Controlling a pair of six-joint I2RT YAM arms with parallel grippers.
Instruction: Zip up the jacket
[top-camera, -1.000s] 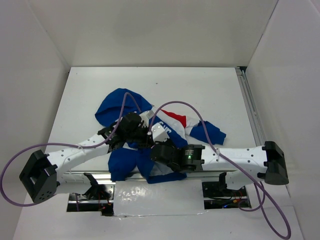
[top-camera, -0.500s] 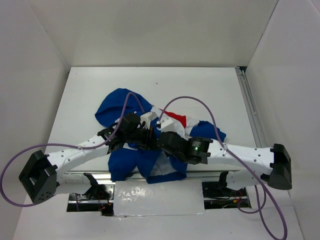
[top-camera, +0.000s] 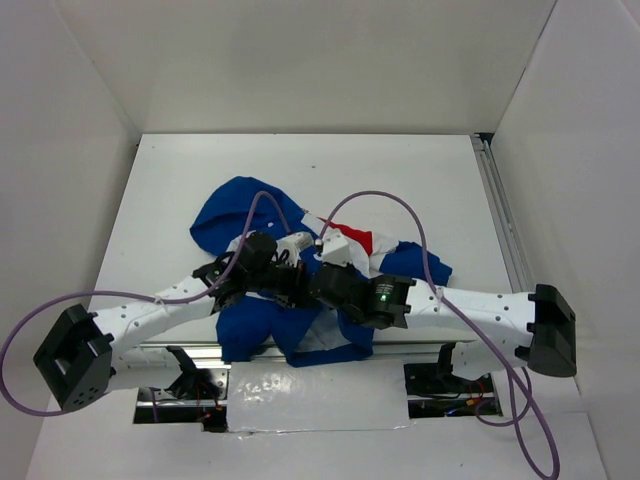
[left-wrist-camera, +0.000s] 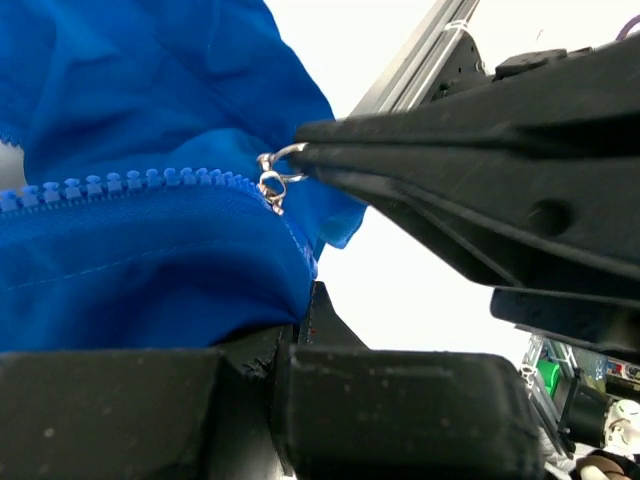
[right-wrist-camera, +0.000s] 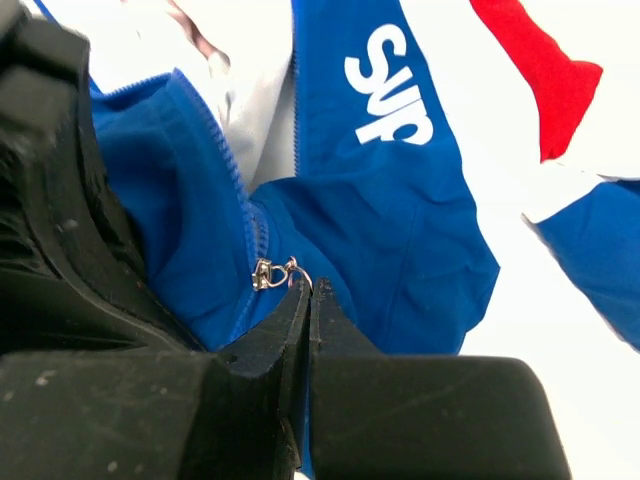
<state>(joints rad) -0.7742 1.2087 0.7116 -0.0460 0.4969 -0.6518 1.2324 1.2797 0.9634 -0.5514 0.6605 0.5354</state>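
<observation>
The blue jacket (top-camera: 235, 215) lies crumpled on the white table (top-camera: 400, 165), its red and white chest panels (top-camera: 355, 240) facing up. Both grippers meet over its lower front. In the right wrist view my right gripper (right-wrist-camera: 309, 287) is shut on the ring of the metal zipper pull (right-wrist-camera: 272, 272), at the bottom of the blue zipper track (right-wrist-camera: 228, 150). White lettering (right-wrist-camera: 392, 85) shows above it. In the left wrist view my left gripper (left-wrist-camera: 300, 310) is shut on blue jacket fabric (left-wrist-camera: 150, 260) just below the zipper teeth (left-wrist-camera: 130, 182). The right gripper's fingers (left-wrist-camera: 420, 160) hold the pull (left-wrist-camera: 272, 180) there.
A metal rail (top-camera: 502, 215) runs along the table's right edge. Purple cables (top-camera: 385, 197) loop above both arms and over the jacket. White walls close in the table on three sides. The arm bases (top-camera: 75, 355) stand at the near edge.
My right wrist has moved slightly away from the near edge. The left gripper has shifted slightly. Both have stayed shut.
</observation>
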